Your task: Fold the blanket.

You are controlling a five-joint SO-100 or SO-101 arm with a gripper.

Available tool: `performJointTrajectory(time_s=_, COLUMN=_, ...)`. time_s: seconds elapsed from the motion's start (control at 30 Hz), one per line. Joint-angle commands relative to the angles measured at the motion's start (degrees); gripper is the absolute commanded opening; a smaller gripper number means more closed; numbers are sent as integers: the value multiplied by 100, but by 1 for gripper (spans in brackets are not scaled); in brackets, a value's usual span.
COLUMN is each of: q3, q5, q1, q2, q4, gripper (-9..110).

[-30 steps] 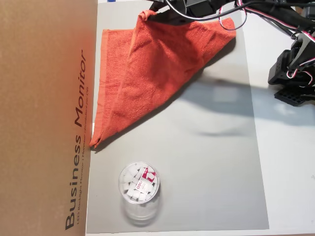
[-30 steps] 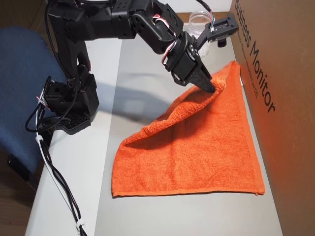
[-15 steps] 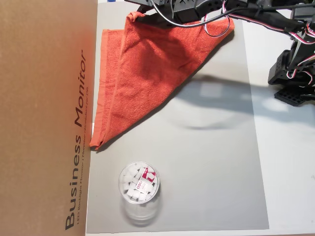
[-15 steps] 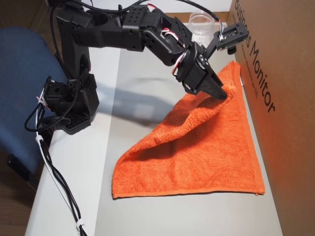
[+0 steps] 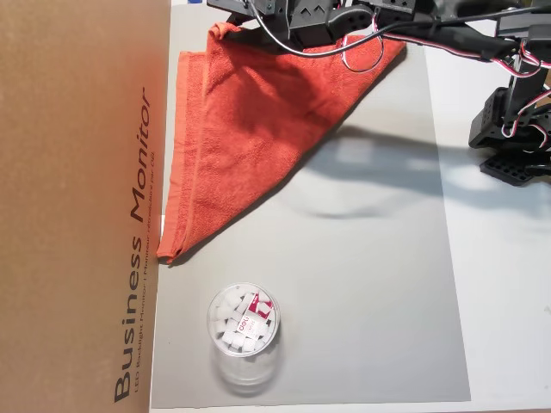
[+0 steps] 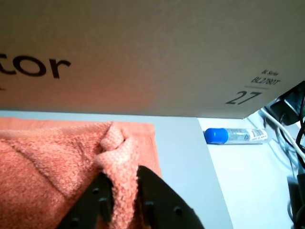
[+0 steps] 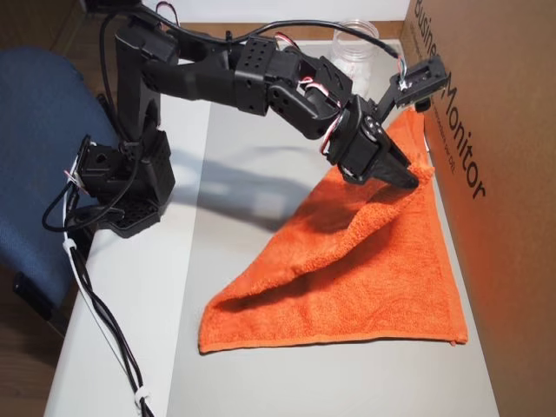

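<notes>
The orange-red blanket lies folded over into a rough triangle on the grey mat, up against the cardboard box. My gripper is at the top of an overhead view, shut on a raised corner of the blanket. In the other overhead view the gripper holds that corner well above the blanket, close to the box. In the wrist view the black fingers pinch a bunched bit of terry cloth, the gripper well above the blanket.
A tall cardboard box marked "Business Monitor" walls one side of the mat. A clear jar of white pieces stands on the mat. A blue-capped tube lies beyond the mat. The arm's base and a blue chair are nearby.
My gripper has carried the pinched corner across the blanket toward the box, leftward in one overhead view, drawing more cloth over the lower layer.
</notes>
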Motion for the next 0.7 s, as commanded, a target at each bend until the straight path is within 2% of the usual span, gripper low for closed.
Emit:
performJointTrajectory(time_s=0.0, q3=-589, q5=-18, q1=-26, q2=-97, q4=-158, gripper=0)
performJointTrajectory(time_s=0.67, q3=-2171, q5=-18, q1=185, q2=-1521, q4=-158, gripper=0)
